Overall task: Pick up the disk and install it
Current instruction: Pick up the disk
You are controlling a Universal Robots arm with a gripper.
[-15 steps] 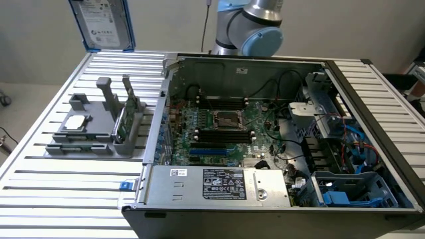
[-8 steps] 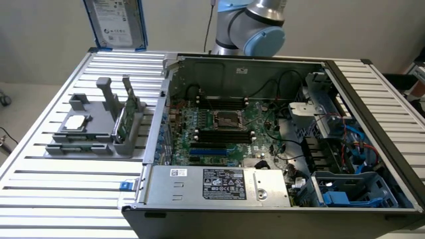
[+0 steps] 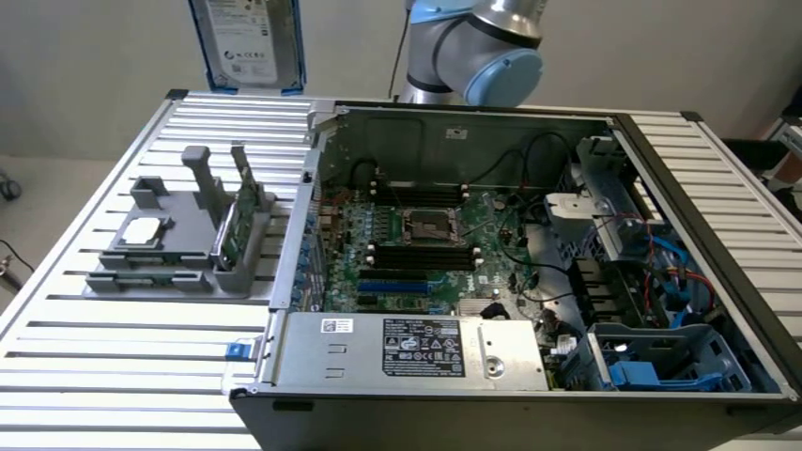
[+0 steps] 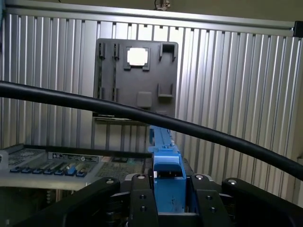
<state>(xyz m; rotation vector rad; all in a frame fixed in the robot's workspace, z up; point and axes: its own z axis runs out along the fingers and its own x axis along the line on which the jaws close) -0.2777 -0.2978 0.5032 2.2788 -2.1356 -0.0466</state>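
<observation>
The disk (image 3: 247, 42), a silver-grey drive with a white label in a blue carrier, hangs upright in the air above the far edge of the slatted table, at the exterior view's left of the open computer case (image 3: 501, 272). In the wrist view I look along the disk's blue carrier edge (image 4: 165, 161), which sits between the black fingers (image 4: 142, 201) of my gripper (image 4: 169, 191). The gripper is shut on the disk. Beyond the disk, the wrist view looks down on the slatted table.
A grey holder (image 3: 182, 240) on the table carries a small silver chip (image 3: 145, 230) and a thin green card (image 3: 239, 221). The case has a motherboard (image 3: 426, 244), a power supply (image 3: 408, 348) and blue drive bays (image 3: 658, 362). A black cable (image 4: 199, 130) crosses the wrist view.
</observation>
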